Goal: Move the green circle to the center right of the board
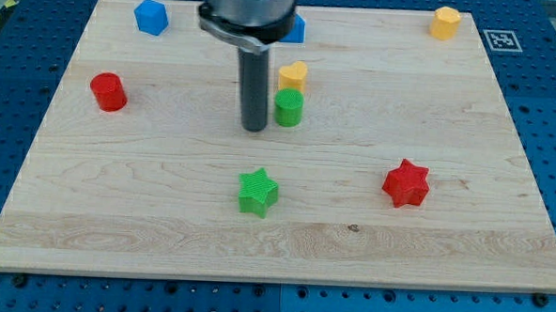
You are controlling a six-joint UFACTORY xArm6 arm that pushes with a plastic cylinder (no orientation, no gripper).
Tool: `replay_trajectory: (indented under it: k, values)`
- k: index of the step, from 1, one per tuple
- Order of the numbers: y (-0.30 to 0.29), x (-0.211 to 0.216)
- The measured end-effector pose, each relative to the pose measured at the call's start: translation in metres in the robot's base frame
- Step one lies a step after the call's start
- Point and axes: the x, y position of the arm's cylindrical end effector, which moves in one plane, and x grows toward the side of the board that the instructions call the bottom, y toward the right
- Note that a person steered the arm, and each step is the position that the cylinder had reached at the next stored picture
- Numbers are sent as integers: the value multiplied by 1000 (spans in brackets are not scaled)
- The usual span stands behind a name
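Observation:
The green circle [289, 108] stands upright on the wooden board [162, 217], at about the board's middle. My tip [254, 128] rests on the board just to the left of the green circle, close to its side; I cannot tell if they touch. A yellow block [294, 77] sits directly above the green circle, nearly touching it.
A green star [258, 192] lies below my tip. A red star [406, 183] is at the lower right. A red cylinder [108, 91] is at the left. A blue block [151, 17] is at top left, another blue block [294, 29] partly behind the arm, a yellow block [445, 23] at top right.

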Motion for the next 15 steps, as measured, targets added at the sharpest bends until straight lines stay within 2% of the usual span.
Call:
replay_trajectory:
  k: [1,2,4,7,9,10,12,14,15]
  values:
    - [-4,-15]
    - [34,-29]
    - [99,-28]
    - [128,1]
    - [200,1]
    - [236,20]
    - [240,16]
    - [215,5]
    - [235,1]
